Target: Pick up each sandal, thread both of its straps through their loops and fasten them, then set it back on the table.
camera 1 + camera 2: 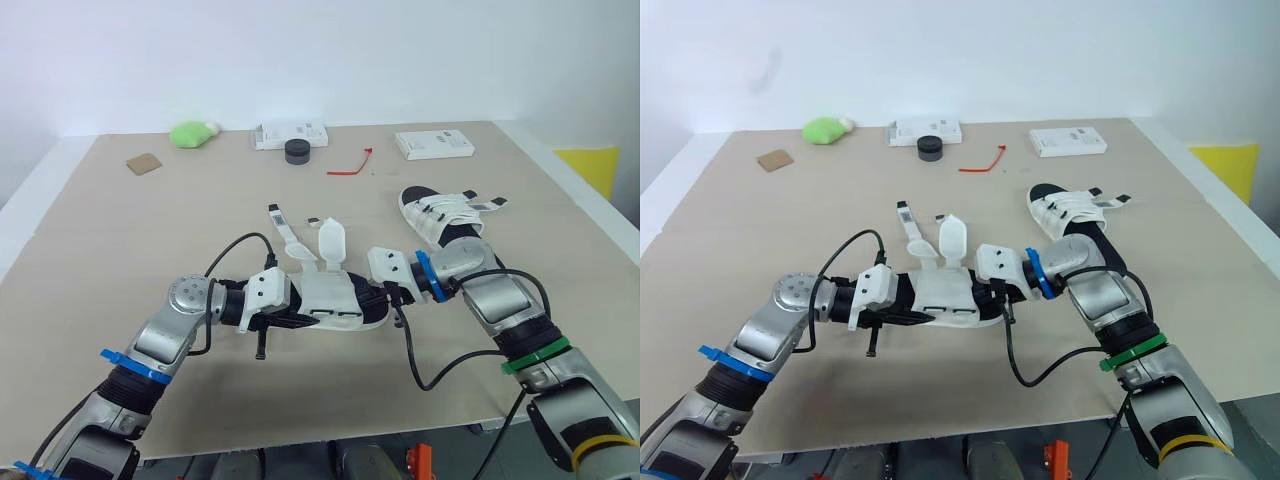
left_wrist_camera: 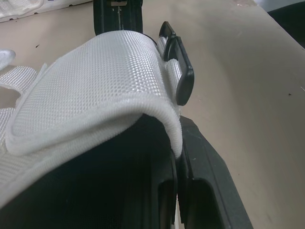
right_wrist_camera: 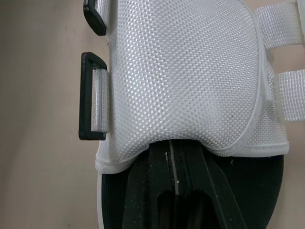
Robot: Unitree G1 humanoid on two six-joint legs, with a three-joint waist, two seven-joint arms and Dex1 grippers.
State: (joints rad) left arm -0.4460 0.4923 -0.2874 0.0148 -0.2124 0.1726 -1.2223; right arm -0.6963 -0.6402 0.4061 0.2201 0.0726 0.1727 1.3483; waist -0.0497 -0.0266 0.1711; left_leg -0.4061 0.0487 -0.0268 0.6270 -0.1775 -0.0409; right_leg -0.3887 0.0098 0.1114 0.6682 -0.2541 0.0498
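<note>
The sandal (image 1: 335, 300) lies on its sole near the middle of the surface (image 1: 120, 240), a little toward the front edge, held between the two tools. Its two narrow straps (image 1: 280, 225) stand loose and point toward the far edge. The wide white mesh flap (image 1: 332, 243) lies across the footbed.

The left tool (image 1: 298, 320) meets the sandal from the left-edge side. In the left wrist view its fingers (image 2: 205, 191) are clamped on the rim of the mesh flap (image 2: 95, 86), one black finger outside and the other under the fabric. A black strap loop (image 2: 183, 78) sits just beyond them, with no strap through it.

The right tool (image 1: 378, 295) comes in from the right-edge side. Its fingers (image 3: 164, 186) are drawn together over the black footbed (image 3: 257, 191), and their tips are hidden beneath the flap. I cannot tell whether they pinch anything there. Two black loops (image 3: 93, 102) hang empty along the flap's side.

A second sandal (image 1: 440, 215) rests flat nearer the right edge, just behind the right arm. Its straps (image 1: 455, 208) stick out to the right.

Along the far edge are a green lump (image 1: 195, 133), a white box (image 1: 290, 132), a black round cap (image 1: 297, 151), a red tie (image 1: 350, 165) and another white box (image 1: 434, 144).
</note>
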